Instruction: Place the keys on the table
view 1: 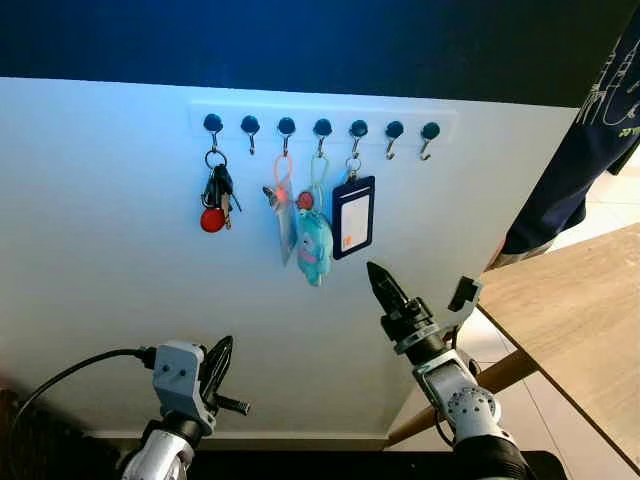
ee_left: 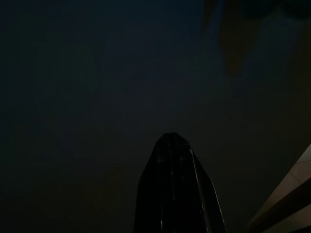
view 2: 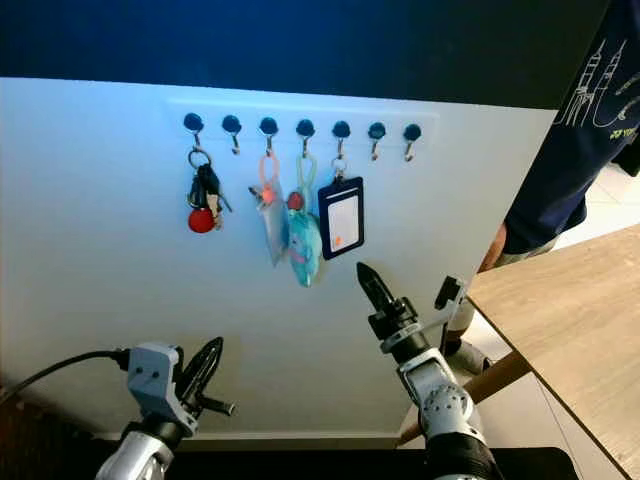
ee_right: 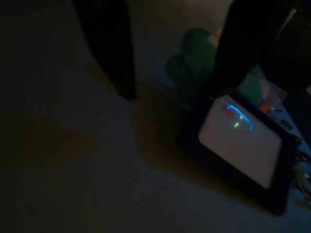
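Observation:
A bunch of keys with a round red fob hangs from the leftmost hook of a white hook rail on the white wall. My right gripper is raised and open, empty, just below the blue badge holder and well to the right of the keys. In the right wrist view its two fingers stand wide apart before the badge holder and a teal plush. My left gripper is held low by the wall, below the keys, fingers together. The wooden table is at the right.
On other hooks hang a small item on a pink loop and a teal plush charm. A person in a dark blue shirt stands at the far right, beside the table. Tiled floor shows under the table.

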`<state>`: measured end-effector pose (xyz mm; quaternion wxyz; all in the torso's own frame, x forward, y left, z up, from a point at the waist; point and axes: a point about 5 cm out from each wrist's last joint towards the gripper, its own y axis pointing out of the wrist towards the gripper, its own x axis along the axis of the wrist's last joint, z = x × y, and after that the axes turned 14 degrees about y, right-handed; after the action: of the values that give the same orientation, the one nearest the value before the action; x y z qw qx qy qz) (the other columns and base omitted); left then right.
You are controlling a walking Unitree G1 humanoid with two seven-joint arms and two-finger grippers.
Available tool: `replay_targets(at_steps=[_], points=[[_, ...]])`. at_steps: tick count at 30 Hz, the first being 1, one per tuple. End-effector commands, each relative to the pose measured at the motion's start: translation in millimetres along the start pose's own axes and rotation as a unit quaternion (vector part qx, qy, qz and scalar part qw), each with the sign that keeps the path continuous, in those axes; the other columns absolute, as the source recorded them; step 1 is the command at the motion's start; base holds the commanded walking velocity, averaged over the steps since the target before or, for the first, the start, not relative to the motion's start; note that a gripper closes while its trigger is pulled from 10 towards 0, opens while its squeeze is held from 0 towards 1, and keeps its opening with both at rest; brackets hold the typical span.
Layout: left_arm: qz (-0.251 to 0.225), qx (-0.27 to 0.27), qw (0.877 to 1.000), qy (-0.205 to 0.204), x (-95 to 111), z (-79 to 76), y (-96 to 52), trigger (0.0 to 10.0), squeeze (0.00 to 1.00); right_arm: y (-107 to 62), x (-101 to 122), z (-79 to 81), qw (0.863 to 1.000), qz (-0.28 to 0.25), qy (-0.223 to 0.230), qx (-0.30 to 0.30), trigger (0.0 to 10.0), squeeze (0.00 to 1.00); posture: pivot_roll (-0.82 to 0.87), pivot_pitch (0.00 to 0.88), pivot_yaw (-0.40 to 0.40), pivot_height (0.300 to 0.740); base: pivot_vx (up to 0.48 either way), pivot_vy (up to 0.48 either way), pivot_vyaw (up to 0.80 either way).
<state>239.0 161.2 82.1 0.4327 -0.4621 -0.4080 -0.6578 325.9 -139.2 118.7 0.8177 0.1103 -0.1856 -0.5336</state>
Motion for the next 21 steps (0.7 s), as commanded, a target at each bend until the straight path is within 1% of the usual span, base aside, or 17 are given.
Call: replay_targets(at_steps=[1,5,6,7,8,9,10,14,21], points=[[0.007,-0.004,1.0,-0.002,-0.4,-3.6,0.0,10.0,0.0,1.4,1.9,2.1,1.0,0.001,0.007,0.01,10.0,1.0,0.13,0.059,-0.089,0.74,0.0,0.0,0.0],[0.007,-0.006,1.0,0.001,0.7,-3.7,2.0,10.0,0.0,5.6,1.6,2.6,1.0,0.002,0.011,0.011,10.0,1.0,0.13,0.055,-0.088,0.74,0.0,0.0,0.0],[0.007,-0.006,1.0,0.002,0.8,-3.7,2.8,10.0,0.0,7.4,1.9,2.4,1.0,0.001,0.011,0.01,10.0,0.94,0.13,0.055,-0.087,0.74,0.0,0.0,0.0],[0.007,-0.006,1.0,0.003,1.2,-3.5,3.5,10.0,0.0,9.2,2.3,2.4,1.0,-0.001,0.013,0.01,10.0,0.3,0.13,0.055,-0.087,0.74,0.0,0.0,0.0],[0.006,-0.007,1.0,0.003,1.7,-3.3,4.1,10.0,0.0,10.8,2.6,2.8,1.0,-0.003,0.016,0.012,10.0,0.18,0.13,0.057,-0.085,0.74,0.0,0.0,0.0],[0.006,-0.007,1.0,0.003,1.7,-3.3,4.1,10.0,0.0,10.8,2.6,2.8,1.0,-0.003,0.016,0.012,10.0,0.18,0.13,0.057,-0.085,0.74,0.0,0.0,0.0],[0.006,-0.007,1.0,0.004,2.3,-3.2,4.6,10.0,0.0,12.4,3.1,3.5,1.0,-0.005,0.021,0.015,10.0,0.0,0.13,0.056,-0.085,0.74,0.0,0.0,0.0],[0.007,-0.008,1.0,0.007,3.5,-2.4,5.3,10.0,0.0,18.2,4.4,8.7,0.998,-0.01,0.048,0.041,10.0,0.0,0.13,0.059,-0.088,0.74,0.0,0.0,0.0],[0.01,-0.006,1.0,0.013,3.4,-1.2,5.4,10.0,0.0,23.0,5.5,10.7,0.995,-0.017,0.081,0.062,10.0,0.0,0.14,0.06,-0.087,0.74,0.0,0.0,0.0]])
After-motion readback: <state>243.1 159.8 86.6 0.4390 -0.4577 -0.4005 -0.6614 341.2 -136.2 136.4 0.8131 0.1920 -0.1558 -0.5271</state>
